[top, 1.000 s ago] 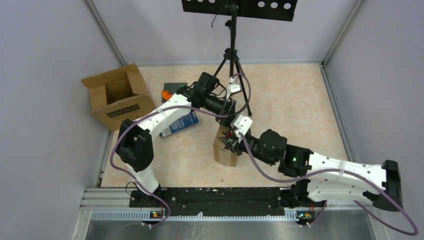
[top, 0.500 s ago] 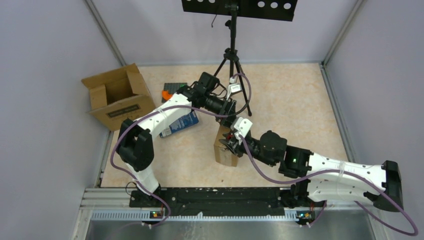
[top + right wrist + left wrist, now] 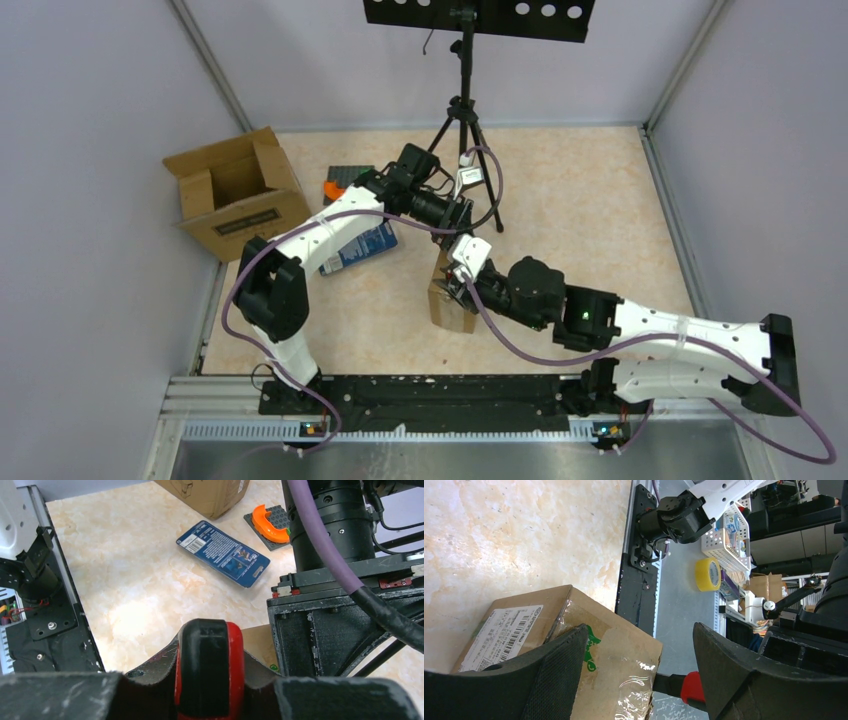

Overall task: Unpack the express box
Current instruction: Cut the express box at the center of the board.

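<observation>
Top: express box (image 3: 448, 308) stands mid-table, at 6 o'clock of the tripod (image 3: 465, 120).
Left wrist: left gripper (image 3: 639, 630) jaws wide apart over the box.
Right wrist: right gripper (image 3: 210, 692) clamped on a red-black tool (image 3: 210, 660); blue packet (image 3: 224, 553) at 12 o'clock.

Grey-lilac walls (image 3: 90, 250) on three sides; beige marbled tabletop (image 3: 580, 200); black tripod (image 3: 464, 100) at back centre

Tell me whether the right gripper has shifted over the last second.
Yes. The right gripper slid slightly leftward across the small taped cardboard box, judged against the black tripod.
</observation>
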